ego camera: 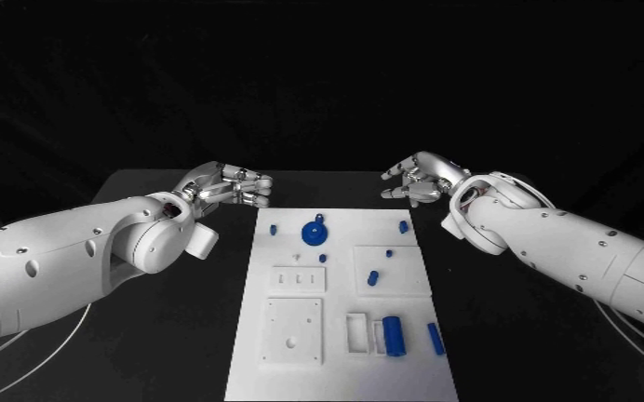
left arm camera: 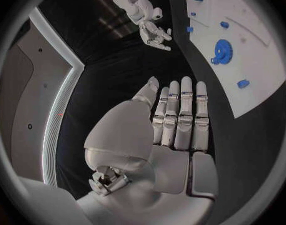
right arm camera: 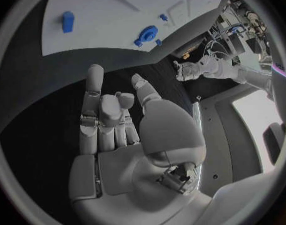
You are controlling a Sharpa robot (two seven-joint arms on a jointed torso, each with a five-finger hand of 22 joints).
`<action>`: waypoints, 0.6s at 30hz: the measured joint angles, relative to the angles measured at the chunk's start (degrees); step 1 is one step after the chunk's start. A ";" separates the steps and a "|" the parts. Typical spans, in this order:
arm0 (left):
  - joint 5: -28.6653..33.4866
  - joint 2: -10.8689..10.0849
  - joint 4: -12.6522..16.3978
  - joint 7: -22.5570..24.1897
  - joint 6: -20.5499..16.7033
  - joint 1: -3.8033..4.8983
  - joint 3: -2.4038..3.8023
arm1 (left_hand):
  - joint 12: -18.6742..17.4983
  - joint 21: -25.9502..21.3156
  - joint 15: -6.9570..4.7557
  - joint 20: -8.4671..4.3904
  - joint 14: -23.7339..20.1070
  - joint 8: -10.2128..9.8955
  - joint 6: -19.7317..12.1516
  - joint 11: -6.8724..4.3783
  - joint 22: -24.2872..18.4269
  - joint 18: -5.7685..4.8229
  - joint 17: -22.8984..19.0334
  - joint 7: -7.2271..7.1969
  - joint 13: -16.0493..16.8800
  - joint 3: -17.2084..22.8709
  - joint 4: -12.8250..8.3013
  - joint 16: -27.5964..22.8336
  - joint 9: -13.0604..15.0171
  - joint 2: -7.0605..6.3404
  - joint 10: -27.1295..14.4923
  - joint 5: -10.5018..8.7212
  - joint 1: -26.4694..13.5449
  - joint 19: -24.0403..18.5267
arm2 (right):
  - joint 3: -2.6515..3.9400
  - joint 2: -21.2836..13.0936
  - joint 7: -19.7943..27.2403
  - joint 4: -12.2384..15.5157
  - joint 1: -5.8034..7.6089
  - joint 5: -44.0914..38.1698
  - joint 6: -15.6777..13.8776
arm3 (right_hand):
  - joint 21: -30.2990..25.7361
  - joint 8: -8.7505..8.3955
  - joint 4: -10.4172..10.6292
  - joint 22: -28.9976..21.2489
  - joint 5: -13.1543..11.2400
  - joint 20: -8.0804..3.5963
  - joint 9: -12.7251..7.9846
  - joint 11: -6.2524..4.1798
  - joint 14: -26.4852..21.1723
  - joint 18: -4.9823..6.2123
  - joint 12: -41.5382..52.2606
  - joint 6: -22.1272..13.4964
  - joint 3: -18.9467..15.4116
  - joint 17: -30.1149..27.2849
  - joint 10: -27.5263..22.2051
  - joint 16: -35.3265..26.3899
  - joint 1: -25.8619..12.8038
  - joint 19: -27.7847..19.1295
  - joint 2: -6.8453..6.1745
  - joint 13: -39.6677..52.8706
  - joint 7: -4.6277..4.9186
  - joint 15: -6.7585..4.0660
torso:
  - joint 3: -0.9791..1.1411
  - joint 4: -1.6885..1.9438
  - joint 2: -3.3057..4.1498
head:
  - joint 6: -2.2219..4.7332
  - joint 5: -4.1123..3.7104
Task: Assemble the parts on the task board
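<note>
Black table (ego camera: 161, 346), task board (ego camera: 336, 365) between empty, spread left hand (ego camera: 228, 186) and right hand (ego camera: 419, 177)

A black table (ego camera: 161, 328) spreads under everything, its surface matte and dark. A thin pale cable (ego camera: 54, 328), seemingly, curves across its near-left part.

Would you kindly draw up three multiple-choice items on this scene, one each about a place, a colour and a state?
1. Where does the blue gear lie?
A. at the far end of the task board
B. on the black table
C. in the left hand

2. What colour is the task board?
A. grey
B. white
C. blue

3. How is the left hand?
A. gripping a part
B. pressing on the board
C. empty, fingers straight

Key:
1 A: the head view shows the gear on the plate's far part.
2 B: the plate is white with blue parts on it.
3 C: its wrist view shows straight fingers over black table, holding nothing.
</note>
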 measured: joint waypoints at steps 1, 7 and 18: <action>-0.08 -0.02 -0.05 0.07 0.10 0.00 0.00 | 0.00 0.00 0.00 -0.02 0.42 0.00 0.00 -0.02 0.03 0.00 -0.10 0.00 0.00 0.05 -0.21 -0.32 -0.17 -0.07 -0.02 0.00 0.07 0.01 | 0.05 -0.46 0.24 -0.31 -0.04 0.30 0.47 | 0.00 0.00 -0.14 0.00 0.02 0.00 0.00 0.00 0.00 0.00 0.00 0.00 -0.30 0.00 0.00 0.00 0.21 0.00 -0.02 0.00 0.00 0.00 | 0.06 -0.12 -0.04 | -0.02 -0.08; -0.65 -0.07 -0.08 0.29 0.60 -0.02 0.01 | 0.00 1.38 -0.95 -1.01 3.76 0.00 -0.70 0.01 0.71 -0.01 0.12 0.70 0.00 -0.44 -0.95 -0.31 -1.33 -0.68 -0.40 0.00 0.62 2.34 | 0.18 -2.26 1.45 -2.50 -1.25 1.45 2.47 | 0.00 0.00 -0.81 0.00 1.85 0.00 0.00 -0.22 0.00 0.00 -0.28 0.18 -1.03 -0.18 -0.21 -0.39 0.45 0.00 0.20 -0.31 -0.04 0.00 | 0.46 -0.77 -0.34 | -0.07 -0.57; -1.16 -0.14 -0.04 0.28 0.90 -0.28 0.01 | 0.00 1.78 -1.02 -1.01 3.83 0.00 -1.24 0.42 0.93 0.00 0.83 1.24 0.00 -0.44 -0.95 -0.12 -2.11 -1.06 -0.81 0.00 0.25 2.68 | 0.11 -1.37 3.44 -7.10 -5.26 1.81 4.76 | 0.00 0.00 -3.40 0.24 3.84 0.00 -0.01 -0.34 -0.19 -0.01 -1.20 -1.09 -0.63 -0.82 -0.75 -1.29 0.83 0.00 -0.18 -1.03 0.16 0.19 | 0.96 -1.13 -0.41 | -0.51 -1.37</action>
